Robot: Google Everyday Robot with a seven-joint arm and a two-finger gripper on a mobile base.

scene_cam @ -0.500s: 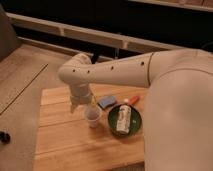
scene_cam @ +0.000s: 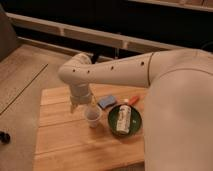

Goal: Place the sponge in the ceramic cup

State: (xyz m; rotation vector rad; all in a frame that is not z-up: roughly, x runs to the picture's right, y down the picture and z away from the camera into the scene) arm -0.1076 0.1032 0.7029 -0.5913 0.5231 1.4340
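The sponge (scene_cam: 106, 102) is a small flat blue block lying on the wooden table (scene_cam: 65, 145), just up and right of the ceramic cup (scene_cam: 92, 116). The cup is small, pale and round, and stands upright near the table's middle. My white arm reaches in from the right and bends down at the wrist. The gripper (scene_cam: 81, 104) hangs over the table just left of and above the cup, a short way left of the sponge. The sponge lies free of the gripper.
A dark green bowl (scene_cam: 135, 131) holding a white-and-dark packet (scene_cam: 123, 120) stands right of the cup. A small orange item (scene_cam: 133, 100) lies beyond the bowl. My arm's bulk covers the table's right side. Bare wood lies at the front left.
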